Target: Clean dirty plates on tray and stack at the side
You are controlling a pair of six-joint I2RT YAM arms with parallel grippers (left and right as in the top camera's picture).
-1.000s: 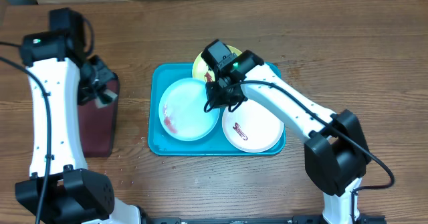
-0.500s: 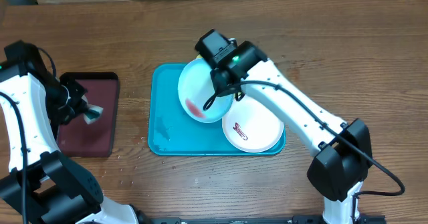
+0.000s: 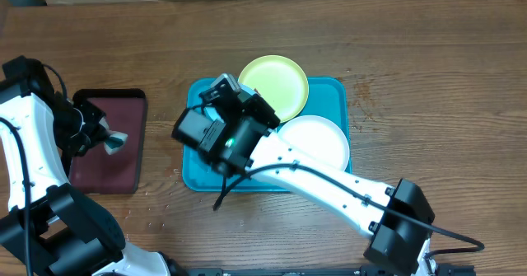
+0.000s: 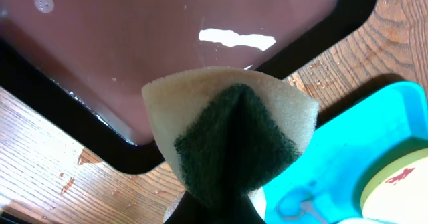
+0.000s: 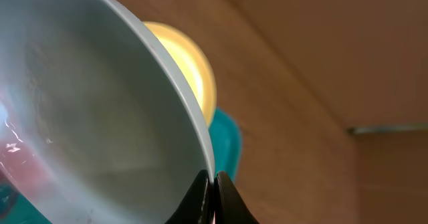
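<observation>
Over tray [image 3: 196, 177], blue plate [image 5: 100, 117] now leftward.

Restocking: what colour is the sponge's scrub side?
Dark green on the sponge; left wrist view shows it best.

Left hand [image 3: 100, 138] clenched, arm bent outward; right hand [image 5: 212, 189] clenched too, arm stretched diagonally forward-left.

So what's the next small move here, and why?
Probably carry the sponge in the left pincer across to the light blue plate. The right pincer grips that plate by its rim, lifted and tilted, a reddish smear on it, while the sponge hangs over the maroon tray.
</observation>
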